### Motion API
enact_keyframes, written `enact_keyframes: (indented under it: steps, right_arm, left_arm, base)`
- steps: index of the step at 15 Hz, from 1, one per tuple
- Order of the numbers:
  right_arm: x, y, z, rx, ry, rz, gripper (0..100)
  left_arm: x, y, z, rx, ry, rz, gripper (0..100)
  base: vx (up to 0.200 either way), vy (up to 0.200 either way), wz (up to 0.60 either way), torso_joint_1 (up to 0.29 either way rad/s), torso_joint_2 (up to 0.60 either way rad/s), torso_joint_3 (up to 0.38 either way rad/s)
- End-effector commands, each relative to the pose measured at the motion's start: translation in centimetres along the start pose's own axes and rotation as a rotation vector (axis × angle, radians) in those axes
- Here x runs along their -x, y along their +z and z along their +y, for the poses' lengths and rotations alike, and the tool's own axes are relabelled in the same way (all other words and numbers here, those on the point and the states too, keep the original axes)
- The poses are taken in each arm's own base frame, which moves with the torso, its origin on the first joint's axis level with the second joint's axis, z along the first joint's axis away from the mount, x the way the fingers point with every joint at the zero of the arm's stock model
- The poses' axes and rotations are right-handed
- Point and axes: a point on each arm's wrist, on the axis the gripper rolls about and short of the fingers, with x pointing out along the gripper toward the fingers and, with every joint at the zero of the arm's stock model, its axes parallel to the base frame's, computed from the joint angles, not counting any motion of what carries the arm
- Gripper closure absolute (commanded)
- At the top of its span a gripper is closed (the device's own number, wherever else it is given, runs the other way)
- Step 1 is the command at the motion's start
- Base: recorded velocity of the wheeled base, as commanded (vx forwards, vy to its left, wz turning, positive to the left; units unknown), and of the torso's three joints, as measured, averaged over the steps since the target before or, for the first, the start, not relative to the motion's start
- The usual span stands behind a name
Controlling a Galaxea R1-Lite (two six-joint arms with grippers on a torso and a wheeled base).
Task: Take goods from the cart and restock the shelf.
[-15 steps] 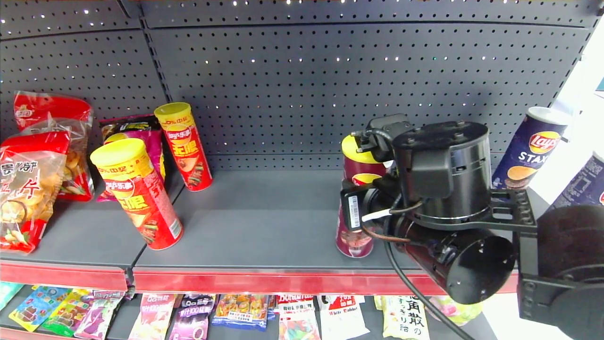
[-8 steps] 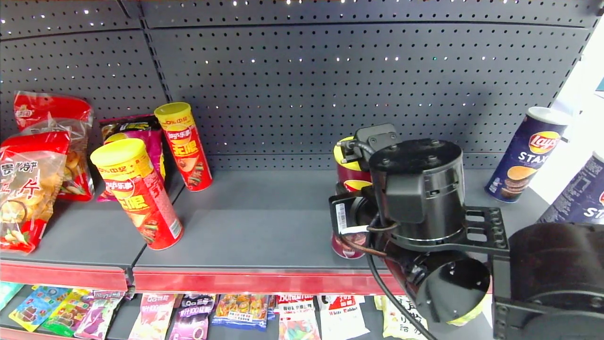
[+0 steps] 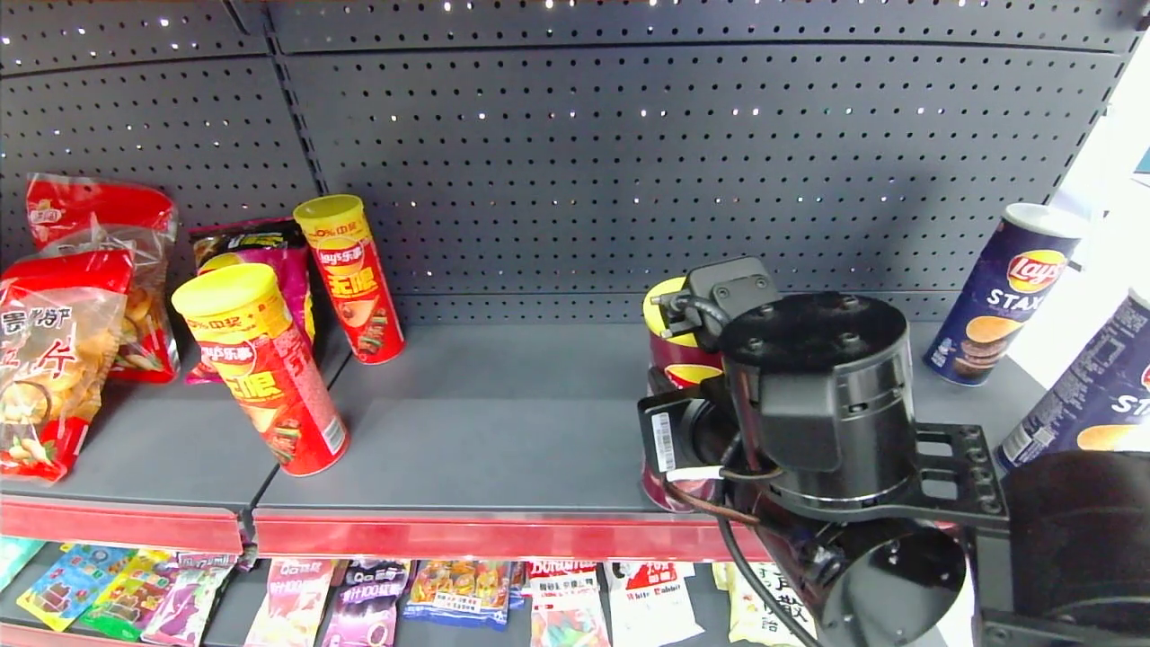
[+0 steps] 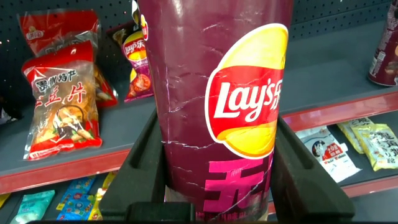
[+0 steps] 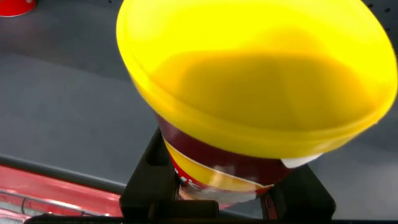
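Left gripper [image 4: 221, 180]: clenched on the purple can [image 4: 211, 93], one finger at each side of its lower body; can held upright, out in front of the shelf
Right gripper [image 5: 224, 186]: clamped on the dark red can [image 3: 676, 359] just under its yellow lid [image 5: 255, 74]
Dark red can: roughly upright over the front edge of the shelf [image 3: 503, 422], right of centre, base just behind the red front lip [image 3: 503, 535]; whether the base touches the shelf cannot be told
Lower shelf: assorted flat packets [image 3: 449, 593] in a row under the front lip
Front left of shelf: red can with yellow lid [image 3: 260, 368], near the front edge; red snack bags [image 3: 54, 350] at the left end
Rear left of shelf: second red can [image 3: 350, 279], close to the back edge, with a purple chip bag [image 3: 260, 252] just beside it
Right end of shelf: two blue cans, one near the back [image 3: 1002, 279], one nearer the front [image 3: 1087, 395]
Back wall: grey pegboard [image 3: 629, 162] rising from the rear edge of the shelf
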Motion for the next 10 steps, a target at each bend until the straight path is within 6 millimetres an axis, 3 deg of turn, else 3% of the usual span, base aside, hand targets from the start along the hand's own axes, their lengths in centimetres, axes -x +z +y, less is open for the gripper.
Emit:
enact_keyframes:
  steps: [1, 10]
  right_arm:
    - [0.4, 0.1, 0.1, -0.003, 0.012, -0.006, 100]
    - [1.4, -0.8, 0.6, 0.015, 0.068, 0.008, 100]
  left_arm:
    - [-0.1, -0.1, 0.0, 0.000, -0.001, 0.004, 100]
    - [0.1, -0.1, 0.0, 0.002, 0.000, -0.001, 100]
  base:
    - [0.000, 0.000, 0.00, 0.000, 0.00, 0.000]
    - [0.000, 0.000, 0.00, 0.000, 0.00, 0.000]
